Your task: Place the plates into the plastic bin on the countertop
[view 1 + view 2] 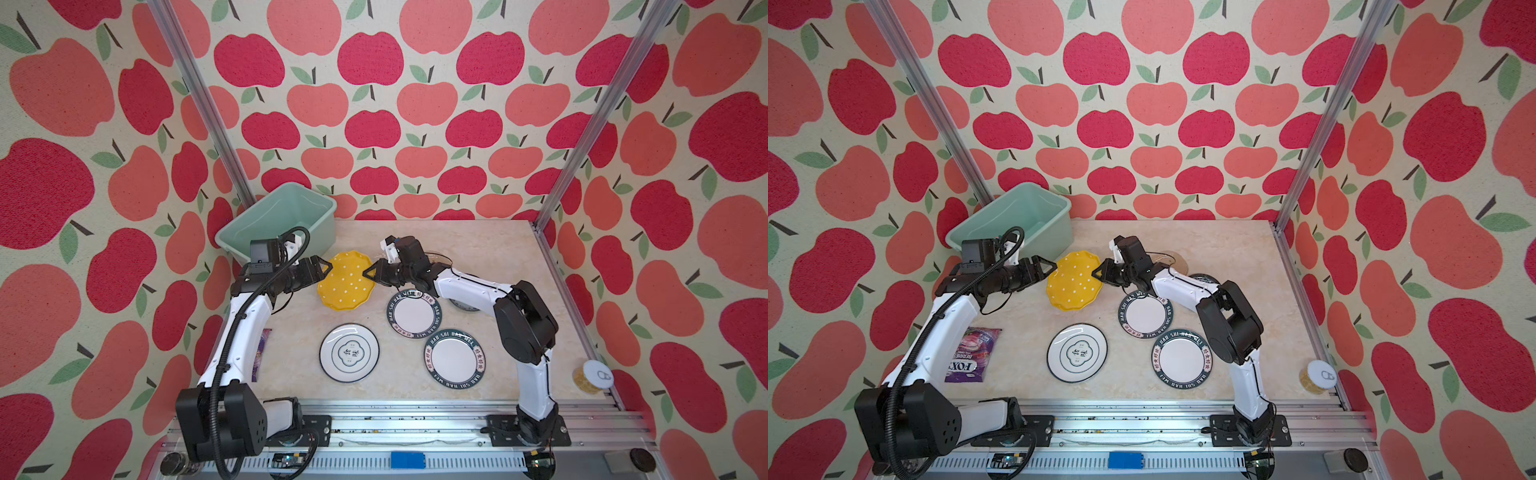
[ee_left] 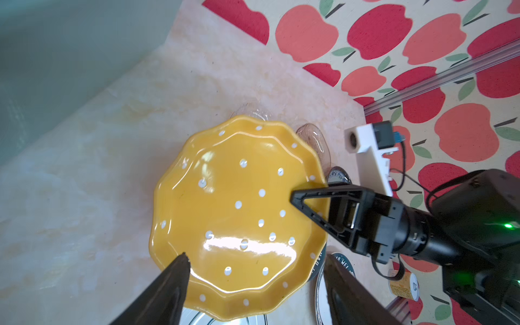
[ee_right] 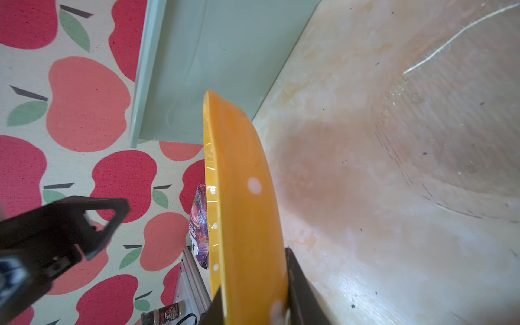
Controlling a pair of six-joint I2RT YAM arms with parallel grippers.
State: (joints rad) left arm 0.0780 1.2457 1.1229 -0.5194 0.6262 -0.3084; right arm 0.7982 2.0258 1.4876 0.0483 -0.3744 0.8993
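Observation:
The yellow white-dotted plate [image 1: 345,282] [image 1: 1073,282] [image 2: 239,208] [image 3: 242,197] hangs tilted above the countertop [image 1: 478,249]. My right gripper [image 1: 368,274] [image 1: 1097,274] [image 3: 253,275] is shut on its right rim. At the plate's left rim my left gripper [image 1: 326,267] [image 1: 1050,266] [image 2: 256,257] stands open, its fingers wide apart. The mint-green plastic bin [image 1: 286,216] [image 1: 1021,216] sits just behind the left gripper. A white emblem plate [image 1: 349,353] and two lettered-rim plates [image 1: 414,313] [image 1: 454,358] lie flat in front. Beyond the yellow plate lie a clear glass plate [image 2: 253,112], an amber plate [image 2: 312,138] and a grey-blue plate [image 2: 337,176].
A purple candy bag [image 1: 971,353] lies by the left arm. A lidded can [image 1: 592,376] stands at the front right corner. Aluminium rails [image 1: 415,415] frame the countertop, and a spice jar [image 3: 166,312] lies beyond the front rail.

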